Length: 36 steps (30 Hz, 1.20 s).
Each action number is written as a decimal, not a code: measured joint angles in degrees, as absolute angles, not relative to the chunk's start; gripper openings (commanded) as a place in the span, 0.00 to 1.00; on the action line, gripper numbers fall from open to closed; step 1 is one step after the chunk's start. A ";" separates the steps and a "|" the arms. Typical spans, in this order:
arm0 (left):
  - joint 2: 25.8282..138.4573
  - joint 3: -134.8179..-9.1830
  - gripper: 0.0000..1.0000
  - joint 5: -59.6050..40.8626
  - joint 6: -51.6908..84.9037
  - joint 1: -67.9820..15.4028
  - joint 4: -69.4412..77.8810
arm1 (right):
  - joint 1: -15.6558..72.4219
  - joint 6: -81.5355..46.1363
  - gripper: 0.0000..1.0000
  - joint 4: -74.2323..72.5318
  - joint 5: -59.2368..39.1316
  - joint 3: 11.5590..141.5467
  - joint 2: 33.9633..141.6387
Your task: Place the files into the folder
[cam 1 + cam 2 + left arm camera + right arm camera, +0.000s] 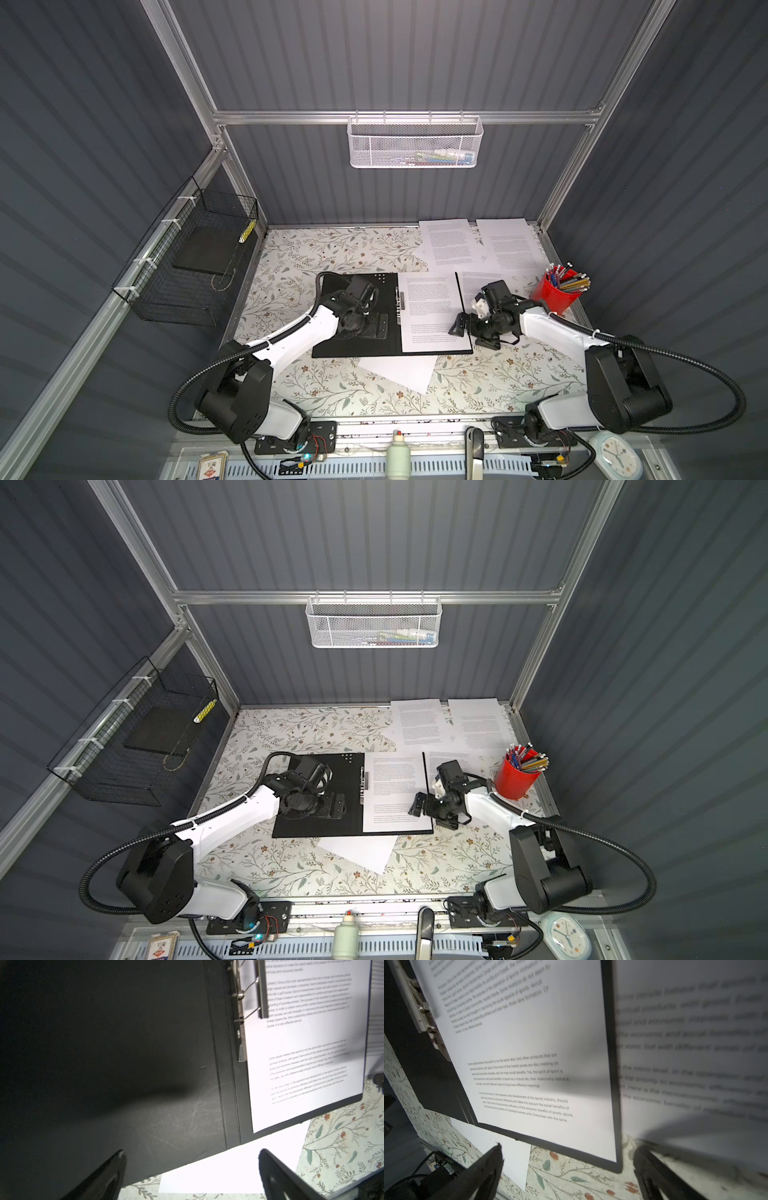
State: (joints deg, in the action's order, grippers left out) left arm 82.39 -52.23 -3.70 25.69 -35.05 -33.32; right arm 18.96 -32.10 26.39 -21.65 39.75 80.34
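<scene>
The folder [353, 345] lies open in the middle of the table, black inside up, in both top views. One printed file sheet [432, 307] rests on its right half beside the metal spine clip [400, 301]. My left gripper [374, 327] hovers open over the bare left half [124, 1064], nothing between its fingers. My right gripper [471, 334] stands open at the folder's right edge [612, 1064], over another printed sheet [695, 1043]. Two more files [451, 243] [513, 245] lie at the back right. A blank sheet [228, 1167] pokes out from under the folder's front edge.
A red cup of pens [557, 295] stands just behind my right arm. A black wire basket [191, 266] hangs on the left wall, a white mesh basket [415, 143] on the back rail. A bottle [398, 453] and a clock [617, 455] sit past the front edge.
</scene>
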 measured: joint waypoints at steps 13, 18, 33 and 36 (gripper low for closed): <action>88.42 -48.31 1.00 -4.60 28.51 -34.79 -28.03 | 22.28 -38.65 0.99 18.44 -23.16 38.98 82.32; 90.63 -49.87 1.00 -4.03 29.06 -34.39 -25.17 | 21.91 -38.81 0.99 16.16 -23.16 43.31 87.61; 100.18 -59.99 0.99 -4.62 29.17 -30.63 -20.34 | 17.08 -36.99 0.98 12.73 -23.70 57.23 99.02; 97.73 -59.44 0.99 -5.32 28.71 -30.65 -23.22 | 16.32 -36.56 0.98 14.22 -21.43 56.47 94.24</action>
